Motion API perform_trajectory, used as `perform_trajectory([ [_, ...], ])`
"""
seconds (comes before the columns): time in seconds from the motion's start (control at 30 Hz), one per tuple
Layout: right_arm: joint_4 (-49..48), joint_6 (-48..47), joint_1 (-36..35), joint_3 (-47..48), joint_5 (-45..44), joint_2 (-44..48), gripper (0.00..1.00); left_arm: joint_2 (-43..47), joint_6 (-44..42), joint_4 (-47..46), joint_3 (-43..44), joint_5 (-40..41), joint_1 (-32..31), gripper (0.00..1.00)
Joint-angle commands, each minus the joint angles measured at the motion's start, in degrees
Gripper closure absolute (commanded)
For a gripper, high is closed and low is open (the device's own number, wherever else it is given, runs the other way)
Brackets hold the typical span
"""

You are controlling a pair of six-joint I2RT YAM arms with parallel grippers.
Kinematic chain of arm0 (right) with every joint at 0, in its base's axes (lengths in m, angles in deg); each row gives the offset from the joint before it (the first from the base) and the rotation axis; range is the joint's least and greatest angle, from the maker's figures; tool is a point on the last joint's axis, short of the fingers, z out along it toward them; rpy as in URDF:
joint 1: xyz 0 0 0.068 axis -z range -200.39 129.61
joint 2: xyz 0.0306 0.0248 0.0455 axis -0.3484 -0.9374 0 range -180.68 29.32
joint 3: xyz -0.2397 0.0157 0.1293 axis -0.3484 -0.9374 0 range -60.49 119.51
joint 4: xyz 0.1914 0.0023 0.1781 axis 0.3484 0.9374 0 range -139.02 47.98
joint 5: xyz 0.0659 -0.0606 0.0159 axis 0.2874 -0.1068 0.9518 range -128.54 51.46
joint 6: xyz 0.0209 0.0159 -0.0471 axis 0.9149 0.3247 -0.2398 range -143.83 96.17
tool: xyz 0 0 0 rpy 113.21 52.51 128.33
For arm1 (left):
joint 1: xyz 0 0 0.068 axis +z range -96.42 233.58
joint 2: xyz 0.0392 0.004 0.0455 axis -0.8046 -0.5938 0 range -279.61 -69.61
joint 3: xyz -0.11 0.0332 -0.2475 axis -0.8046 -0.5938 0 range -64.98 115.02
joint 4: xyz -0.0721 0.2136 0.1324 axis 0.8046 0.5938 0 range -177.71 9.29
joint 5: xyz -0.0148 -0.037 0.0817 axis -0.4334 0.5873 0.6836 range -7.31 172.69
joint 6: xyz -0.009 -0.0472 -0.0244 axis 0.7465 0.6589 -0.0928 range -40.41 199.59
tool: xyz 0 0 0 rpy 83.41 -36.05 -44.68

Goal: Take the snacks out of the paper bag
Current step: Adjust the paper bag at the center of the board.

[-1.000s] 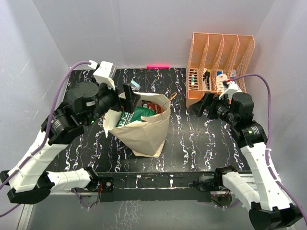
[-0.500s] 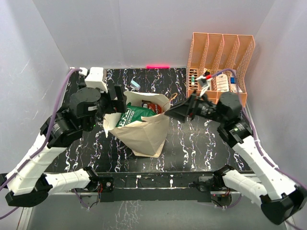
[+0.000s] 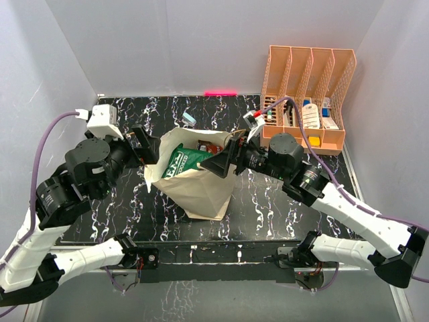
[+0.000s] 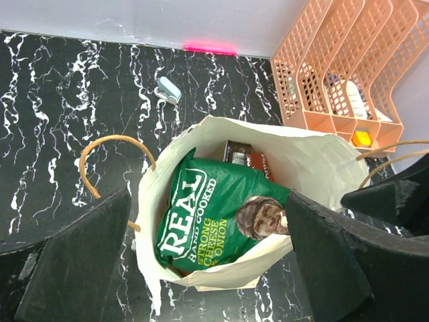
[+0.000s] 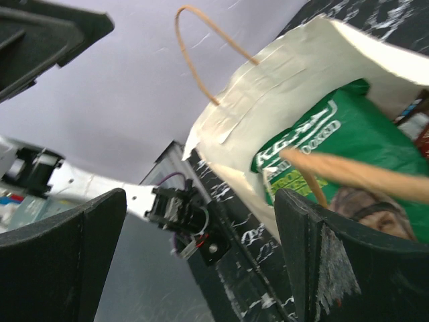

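Note:
The tan paper bag [image 3: 201, 184] stands mid-table with its mouth open. A dark green snack packet [image 3: 186, 161] lies on top inside it, and a red-brown packet [image 3: 211, 146] shows behind. My left gripper [image 3: 146, 145] is open, just left of the bag's rim and holding nothing. In the left wrist view the green packet [image 4: 214, 218] and bag rim [image 4: 308, 147] sit between and below my open left gripper [image 4: 211, 268]. My right gripper [image 3: 224, 161] hangs open at the bag's right rim. In the right wrist view my right gripper [image 5: 201, 268] is empty beside the bag [image 5: 281, 87].
An orange divided rack [image 3: 308, 87] with small bottles and boxes stands at the back right. A tiny light-blue block [image 3: 189, 119] lies behind the bag. Thin cord handles [image 4: 110, 144] arch out from the bag on both sides. White walls close in the table.
My right arm has swung left from the rack to the bag's right rim. My left arm has drawn back to the left, off the bag's mouth. Both grippers stay open.

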Motion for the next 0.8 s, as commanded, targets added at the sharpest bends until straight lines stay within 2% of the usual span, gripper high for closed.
perform_trajectory([
  [0.0,5.4,-3.1,-0.1,1.4,-10.2,4.0,0.03,0.4,1.4,1.4,-1.5,1.1,-0.1,0.02],
  [0.17,3.5,-3.7,-0.1,-1.0,-13.4,7.0,0.04,-0.2,1.0,-0.5,-2.0,0.6,-0.1,0.02],
  [0.33,-0.6,-5.0,-0.1,1.3,-12.1,3.5,0.12,-1.9,1.1,0.6,-0.3,-0.5,-0.1,0.02],
  [0.5,-4.0,-4.7,-0.1,2.5,-8.3,0.2,0.36,-1.2,2.6,2.2,-0.5,-0.5,0.0,0.02],
  [0.57,-4.0,-4.4,-0.1,1.5,-9.9,0.8,0.45,-0.5,3.1,2.5,-0.9,-0.3,0.0,0.02],
  [0.7,-3.8,-4.2,-0.1,-1.6,-15.5,4.1,0.72,0.4,4.0,2.5,-2.0,0.3,0.0,0.02],
  [0.77,-2.6,-4.2,-0.1,-2.4,-18.6,6.2,0.79,0.5,4.9,2.3,-2.4,0.4,0.0,0.02],
])
